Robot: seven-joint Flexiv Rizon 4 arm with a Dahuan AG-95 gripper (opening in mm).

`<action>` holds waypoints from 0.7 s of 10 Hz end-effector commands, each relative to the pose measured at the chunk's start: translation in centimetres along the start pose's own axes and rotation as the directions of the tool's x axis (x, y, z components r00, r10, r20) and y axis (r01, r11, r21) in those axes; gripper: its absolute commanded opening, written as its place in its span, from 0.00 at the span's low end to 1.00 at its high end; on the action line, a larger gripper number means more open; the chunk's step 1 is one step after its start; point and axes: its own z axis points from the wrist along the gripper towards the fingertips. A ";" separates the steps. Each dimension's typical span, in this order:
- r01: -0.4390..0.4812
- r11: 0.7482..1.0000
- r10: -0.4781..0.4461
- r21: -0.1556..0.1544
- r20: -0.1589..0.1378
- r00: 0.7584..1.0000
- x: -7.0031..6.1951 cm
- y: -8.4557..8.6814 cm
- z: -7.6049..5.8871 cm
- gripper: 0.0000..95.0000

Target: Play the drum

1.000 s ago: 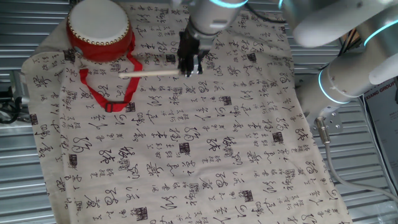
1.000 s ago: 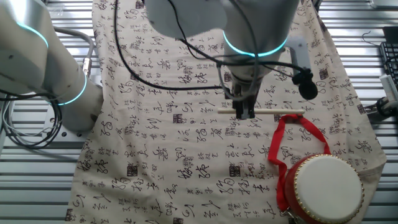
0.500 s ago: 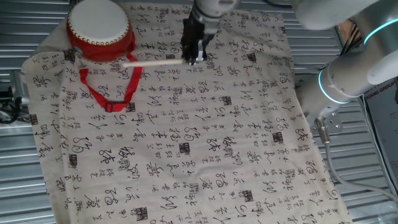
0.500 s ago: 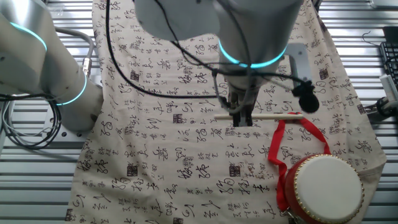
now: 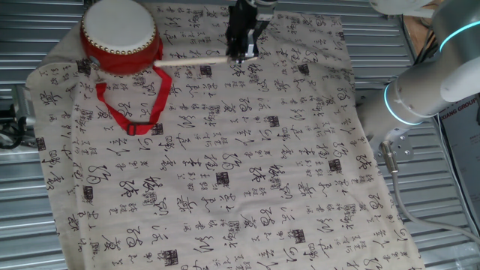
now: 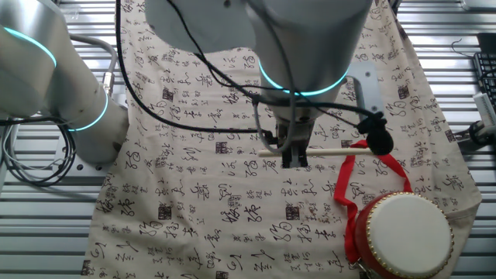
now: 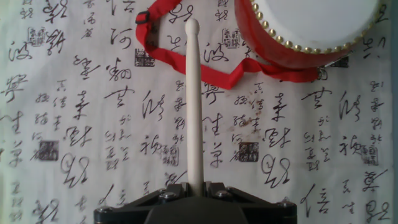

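The drum (image 5: 120, 36) has a red body and a cream skin head and stands at the cloth's far left corner; it also shows in the other fixed view (image 6: 403, 232) and the hand view (image 7: 311, 28). Its red strap (image 5: 133, 105) with a buckle lies on the cloth. My gripper (image 5: 243, 52) is shut on the thin pale wooden stick (image 5: 196, 61) and holds it level above the cloth. The stick's tip points toward the drum's lower right side. In the hand view the stick (image 7: 194, 99) runs out from the jaws over the strap (image 7: 186, 62).
A cloth printed with black calligraphy (image 5: 225, 180) covers the table. Ribbed metal surface (image 5: 30, 232) lies around it. The robot's base and elbow (image 5: 420, 97) stand at the right side; in the other fixed view the arm (image 6: 62, 93) is at the left.
My gripper has carried the stick up and away, toward the cloth's far edge. The drum and strap have not moved.
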 end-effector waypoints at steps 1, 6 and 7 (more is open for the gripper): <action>0.022 1.000 -0.022 0.009 0.013 1.000 0.0 -0.7 0.9 0.00; 0.078 0.997 -0.078 -0.001 0.002 0.997 0.6 -1.8 0.7 0.00; 0.078 0.997 -0.078 0.001 0.002 0.997 0.5 -2.0 0.6 0.00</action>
